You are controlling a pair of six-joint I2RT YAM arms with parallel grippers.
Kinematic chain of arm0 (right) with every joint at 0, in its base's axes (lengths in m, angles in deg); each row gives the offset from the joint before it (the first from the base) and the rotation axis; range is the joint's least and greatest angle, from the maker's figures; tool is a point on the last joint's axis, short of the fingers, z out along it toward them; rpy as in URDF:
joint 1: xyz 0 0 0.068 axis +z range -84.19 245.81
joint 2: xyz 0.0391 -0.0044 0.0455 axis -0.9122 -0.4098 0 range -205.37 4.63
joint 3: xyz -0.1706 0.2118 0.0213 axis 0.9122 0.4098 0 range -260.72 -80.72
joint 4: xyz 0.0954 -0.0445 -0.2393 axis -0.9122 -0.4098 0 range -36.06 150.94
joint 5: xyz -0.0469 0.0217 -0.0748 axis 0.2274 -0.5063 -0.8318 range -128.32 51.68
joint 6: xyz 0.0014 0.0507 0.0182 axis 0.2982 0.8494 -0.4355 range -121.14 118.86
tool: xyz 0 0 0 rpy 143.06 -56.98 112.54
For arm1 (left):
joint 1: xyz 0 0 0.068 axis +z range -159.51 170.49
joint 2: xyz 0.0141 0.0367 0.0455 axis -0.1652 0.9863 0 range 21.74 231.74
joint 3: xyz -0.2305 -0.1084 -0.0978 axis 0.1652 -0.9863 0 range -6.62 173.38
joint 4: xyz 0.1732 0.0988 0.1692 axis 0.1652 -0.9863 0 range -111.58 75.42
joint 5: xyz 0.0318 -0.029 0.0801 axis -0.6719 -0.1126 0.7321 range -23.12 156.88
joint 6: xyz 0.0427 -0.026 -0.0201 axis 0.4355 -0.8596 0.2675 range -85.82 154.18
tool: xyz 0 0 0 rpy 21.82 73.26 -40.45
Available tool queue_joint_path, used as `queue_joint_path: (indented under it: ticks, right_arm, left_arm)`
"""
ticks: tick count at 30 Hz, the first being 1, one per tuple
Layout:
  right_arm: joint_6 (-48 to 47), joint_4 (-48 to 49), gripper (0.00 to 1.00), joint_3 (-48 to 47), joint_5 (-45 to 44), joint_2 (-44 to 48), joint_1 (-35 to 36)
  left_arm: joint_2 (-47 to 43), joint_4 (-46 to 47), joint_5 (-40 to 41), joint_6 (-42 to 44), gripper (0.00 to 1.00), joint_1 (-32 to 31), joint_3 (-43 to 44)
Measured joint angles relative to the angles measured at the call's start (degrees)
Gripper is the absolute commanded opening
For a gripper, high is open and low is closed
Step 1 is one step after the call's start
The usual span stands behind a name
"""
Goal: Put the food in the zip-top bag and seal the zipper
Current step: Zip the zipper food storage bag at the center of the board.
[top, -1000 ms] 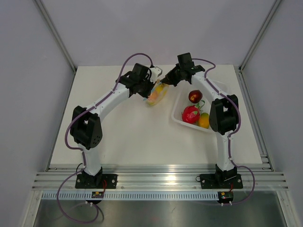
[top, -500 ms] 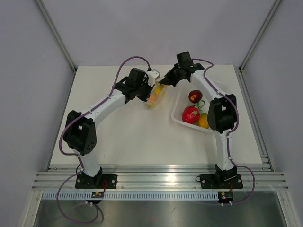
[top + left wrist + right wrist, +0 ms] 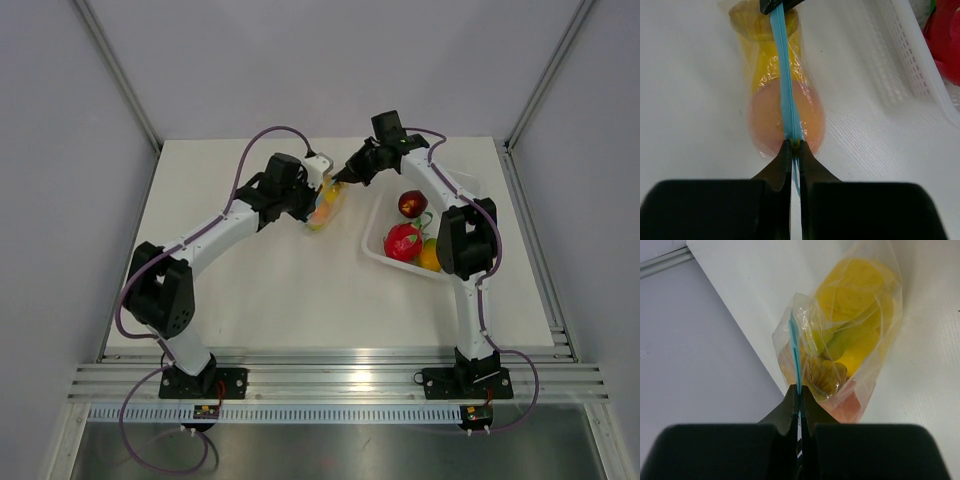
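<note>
bag (image 3: 328, 203) is at the far middle of the bench (image 3: 270, 290), just left of the white tray (image 3: 375, 250), stretched between both arms. left fingers (image 3: 787, 150) are pressed together on 1 end of the blue zipper (image 3: 785, 85), and right fingers (image 3: 793, 392) pinch the other end. zipper shows as 1 thin line. inside are the peach (image 3: 767, 117) and banana (image 3: 852, 340). tray holds 2 red fruits (image 3: 403, 241) and 1 orange fruit (image 3: 431, 256).

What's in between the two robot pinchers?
The blue zipper of the zip-top bag stretches from the left gripper to the right gripper. The left wrist view shows it best.
</note>
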Motion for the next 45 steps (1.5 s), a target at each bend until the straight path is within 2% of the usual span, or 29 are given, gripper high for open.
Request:
queue_joint_path:
  ticks: [13, 37, 45]
  right_arm:
    - [0.3, -0.1, 0.00, 0.0, 2.2, -0.5, 0.0]
    - [0.7, -3.5, 0.00, -2.1, 4.5, -0.6, 0.0]
    - [1.5, 4.0, 0.00, -4.4, -3.5, -0.7, -6.1]
  left_arm:
    - [-2.9, 3.7, -0.2, -1.3, 0.00, 0.0, -4.9]
    - [-9.6, 5.0, -0.8, -2.8, 0.00, 0.1, -10.9]
    - [-12.0, -9.7, -3.0, -4.2, 0.00, 0.1, -15.6]
